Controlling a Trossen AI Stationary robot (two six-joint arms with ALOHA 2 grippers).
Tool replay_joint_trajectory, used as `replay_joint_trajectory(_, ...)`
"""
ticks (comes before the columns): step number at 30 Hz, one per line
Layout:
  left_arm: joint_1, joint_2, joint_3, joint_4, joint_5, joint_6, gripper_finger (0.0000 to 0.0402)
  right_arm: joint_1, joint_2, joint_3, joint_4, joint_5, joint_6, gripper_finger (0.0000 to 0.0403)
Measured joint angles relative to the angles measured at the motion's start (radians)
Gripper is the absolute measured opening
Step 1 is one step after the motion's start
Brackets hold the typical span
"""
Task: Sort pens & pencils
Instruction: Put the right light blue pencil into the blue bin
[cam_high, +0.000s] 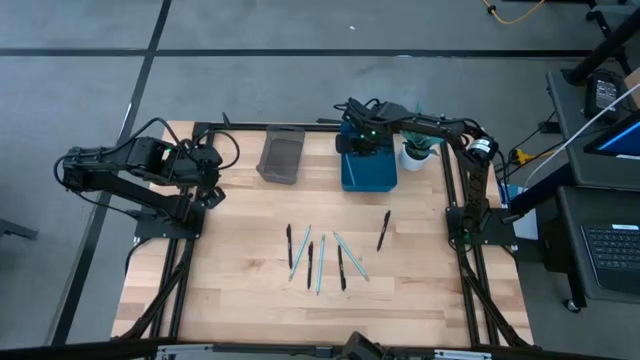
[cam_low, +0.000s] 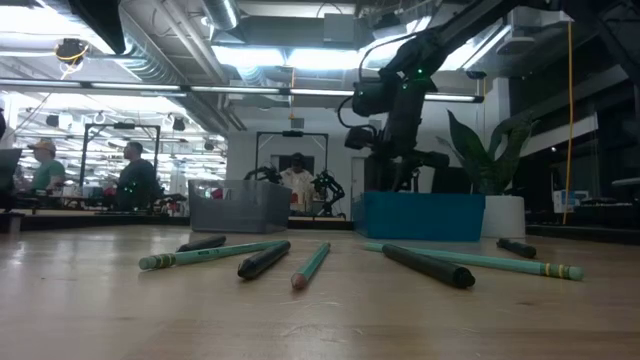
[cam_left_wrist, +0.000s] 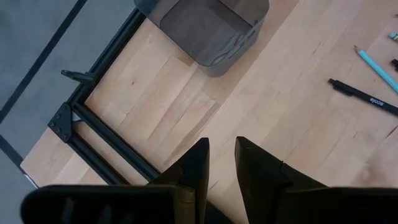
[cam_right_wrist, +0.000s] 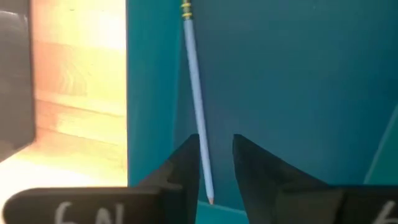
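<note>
Several black pens (cam_high: 289, 243) and teal pencils (cam_high: 321, 263) lie flat on the wooden table's middle. A grey bin (cam_high: 281, 155) and a blue bin (cam_high: 368, 172) stand at the far edge. My right gripper (cam_high: 362, 140) hangs over the blue bin and points down into it (cam_right_wrist: 216, 149), fingers slightly apart. A teal pencil (cam_right_wrist: 194, 81) is inside the bin along its wall; it passes the fingers without being pinched. My left gripper (cam_left_wrist: 222, 155) waits at the table's left edge, slightly open and empty.
A white pot with a green plant (cam_high: 414, 150) stands right of the blue bin. Another black pen (cam_high: 384, 230) lies apart toward the right. The dark frame rails (cam_high: 462, 215) run along the table's sides. People show in the room behind (cam_low: 135, 175).
</note>
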Motion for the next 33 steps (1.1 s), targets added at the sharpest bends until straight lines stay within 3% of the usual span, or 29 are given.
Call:
replay_joint_trajectory(5, 0.0, 0.0, 0.0, 0.0, -0.002, 0.002, 0.0073, 0.016, -0.033, 0.045, -0.014, 0.052, 0.007, 0.0095)
replay_joint_trajectory(16, 0.0, 0.0, 0.0, 0.0, -0.006, 0.002, 0.0073, 0.134, -0.05, 0.369, -0.148, 0.206, -0.036, 0.0047)
replay_joint_trajectory(26, 0.0, 0.0, 0.0, 0.0, -0.005, 0.001, 0.0073, 0.391, -0.049, 0.365, -0.331, 0.21, 0.108, 0.0032)
replay_joint_trajectory(33, 0.0, 0.0, 0.0, 0.0, 0.014, 0.001, 0.0073, 0.607, -0.049, 0.365, -0.343, 0.222, 0.276, 0.0032)
